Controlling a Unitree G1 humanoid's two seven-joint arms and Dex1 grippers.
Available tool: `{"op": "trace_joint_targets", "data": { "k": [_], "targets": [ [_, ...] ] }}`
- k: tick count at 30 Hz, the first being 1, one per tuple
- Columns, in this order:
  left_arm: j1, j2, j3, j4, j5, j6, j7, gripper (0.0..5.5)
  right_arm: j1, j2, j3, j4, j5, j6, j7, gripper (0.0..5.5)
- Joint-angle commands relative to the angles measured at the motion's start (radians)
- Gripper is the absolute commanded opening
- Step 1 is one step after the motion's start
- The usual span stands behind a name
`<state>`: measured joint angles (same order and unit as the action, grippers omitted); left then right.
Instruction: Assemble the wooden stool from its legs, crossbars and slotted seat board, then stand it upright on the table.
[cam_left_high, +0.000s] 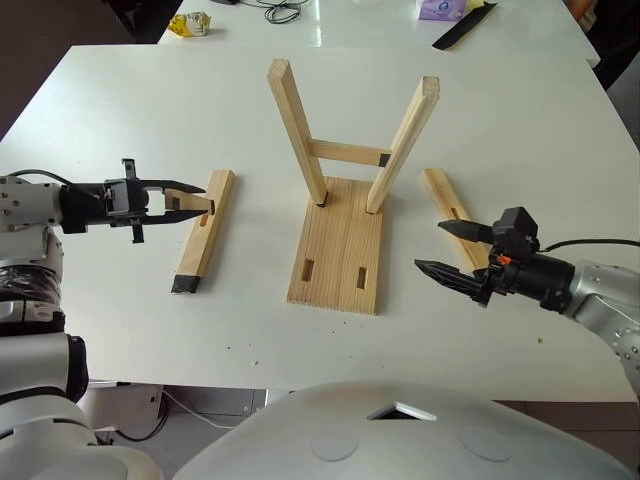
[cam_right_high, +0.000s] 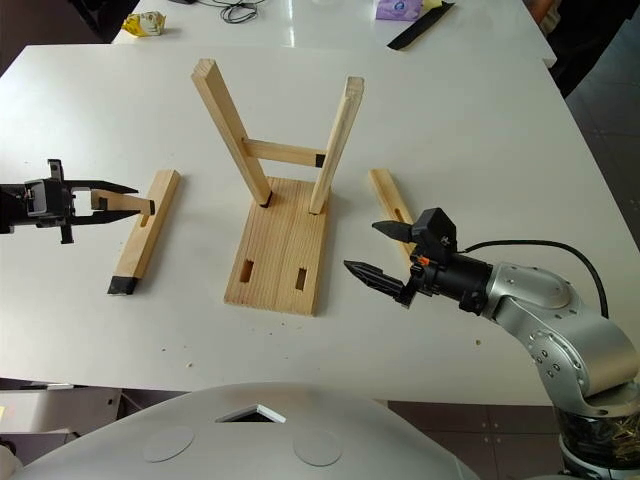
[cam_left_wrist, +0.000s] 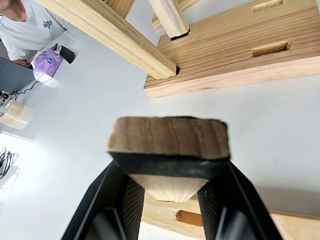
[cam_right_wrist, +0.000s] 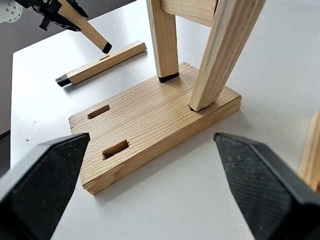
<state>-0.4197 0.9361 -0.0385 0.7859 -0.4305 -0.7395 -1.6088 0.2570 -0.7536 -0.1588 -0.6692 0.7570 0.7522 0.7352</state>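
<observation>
The slotted seat board (cam_left_high: 335, 250) lies flat at the table's middle. Two legs (cam_left_high: 297, 130) (cam_left_high: 404, 143) stand in its far slots, joined by a crossbar (cam_left_high: 345, 152). Its two near slots (cam_left_high: 309, 268) are empty. One loose leg (cam_left_high: 205, 232) lies to the left of the board and another loose leg (cam_left_high: 445, 205) to the right. My left gripper (cam_left_high: 190, 203) is shut on a short crossbar (cam_left_wrist: 169, 142), whose black-tipped end sits at the left leg's slot. Just in front of the right loose leg, my right gripper (cam_left_high: 430, 247) hovers open and holds nothing.
On the adjoining table behind sit a yellow object (cam_left_high: 190, 23), a purple pack (cam_left_high: 440, 8), a black strip (cam_left_high: 460, 28) and some cables. The white table (cam_left_high: 120, 110) has bare room on both sides and along the front edge.
</observation>
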Motion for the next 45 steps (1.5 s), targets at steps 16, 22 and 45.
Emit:
{"op": "trace_joint_targets", "data": {
  "k": [16, 22, 45],
  "targets": [
    [-0.100, 0.020, -0.063, 0.128, -0.010, -0.115, -0.005, 1.32, 0.013, -0.020, 0.023, -0.001, -0.048, -0.011, 0.020, 4.60],
    [-0.103, 0.028, -0.080, 0.132, -0.014, -0.110, -0.005, 1.32, 0.022, -0.013, 0.029, -0.003, -0.061, -0.017, 0.017, 4.60],
    [0.119, 0.044, -0.084, 0.049, -0.092, -0.045, -0.005, 1.32, 0.026, -0.063, 0.015, 0.005, -0.052, -0.005, 0.051, 4.60]
  ]
}}
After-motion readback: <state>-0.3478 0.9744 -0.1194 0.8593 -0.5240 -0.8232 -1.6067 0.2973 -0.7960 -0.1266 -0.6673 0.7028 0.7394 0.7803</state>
